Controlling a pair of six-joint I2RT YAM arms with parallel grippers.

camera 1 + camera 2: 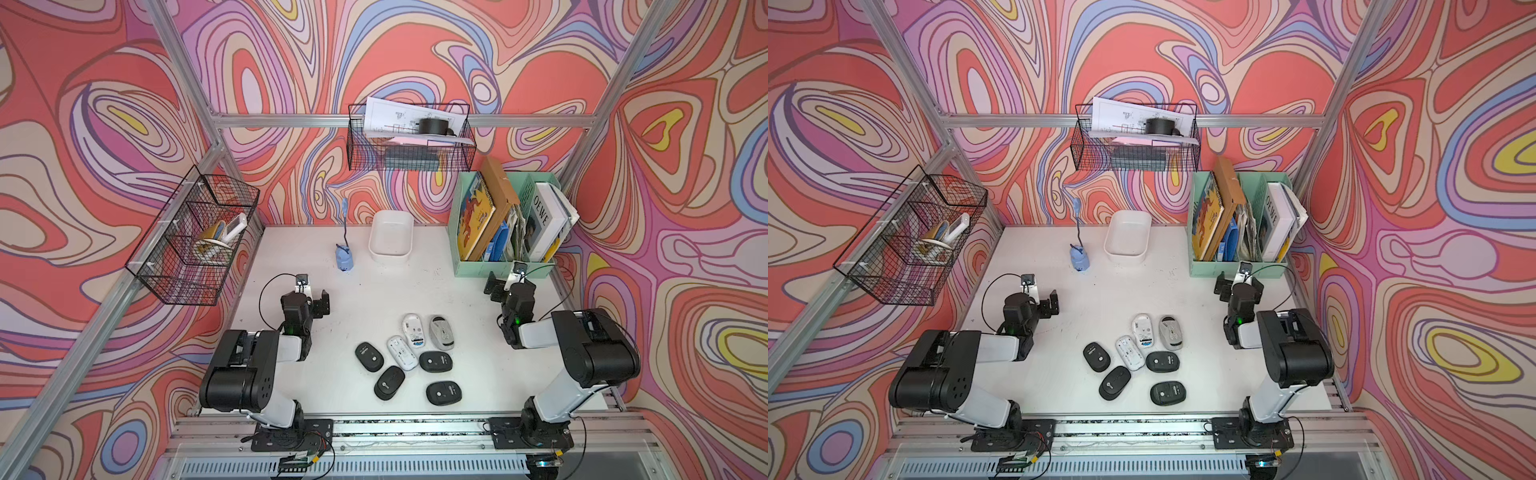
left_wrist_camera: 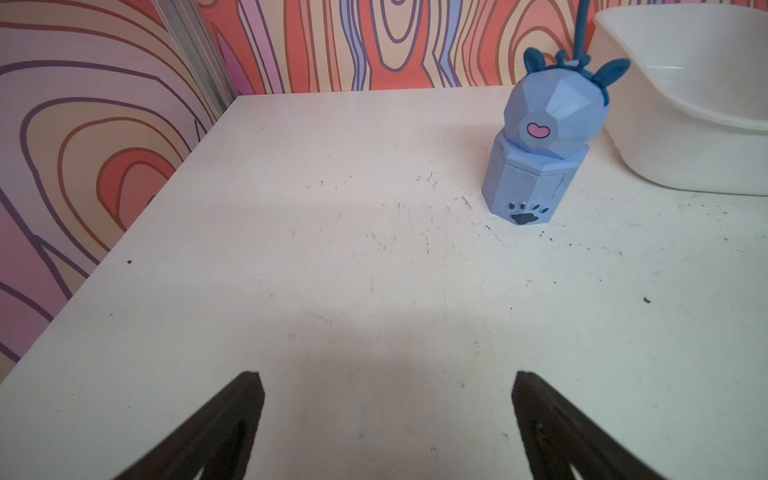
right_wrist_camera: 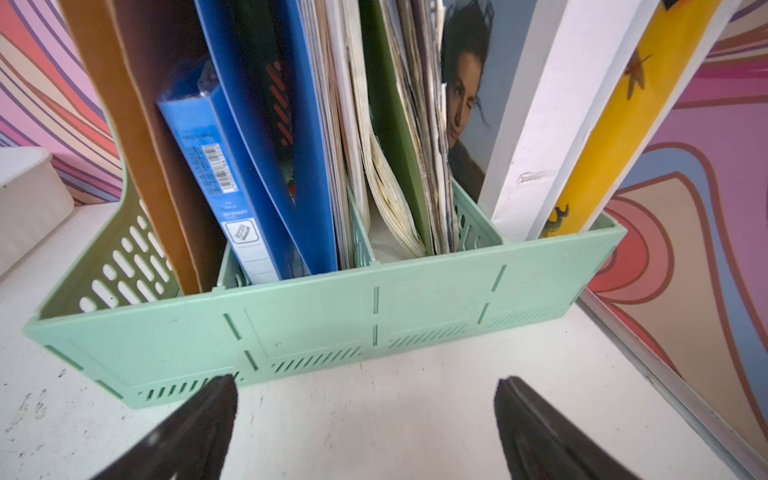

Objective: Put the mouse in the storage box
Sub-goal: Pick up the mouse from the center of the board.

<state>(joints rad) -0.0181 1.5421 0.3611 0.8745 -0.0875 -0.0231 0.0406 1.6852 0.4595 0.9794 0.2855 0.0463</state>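
Top views, both: we count seven mice (image 1: 402, 352) bunched on the white table (image 1: 365, 291) toward its near edge, between the two arms. Four are black, two white, one grey. All lie on the tabletop, several of them touching or nearly so.

Storage box (image 1: 390, 256) sits at the far edge by the back wall, well apart from the mice. A blue animal figurine (image 1: 344, 257) stands just beside it, on the left arm's side.

Left wrist view: left gripper (image 2: 387, 380) has its jaws spread wide with only bare table between them, so we read it as gripping nothing. The figurine and a corner of the box are ahead of it.

Right wrist view: right gripper (image 3: 365, 383) is likewise spread wide and holding nothing, low over the table and facing the front wall of the mint-green file organizer (image 3: 332, 324), which is near but not touching. The organizer is packed with upright books and folders.

Neither gripper is near the mice.
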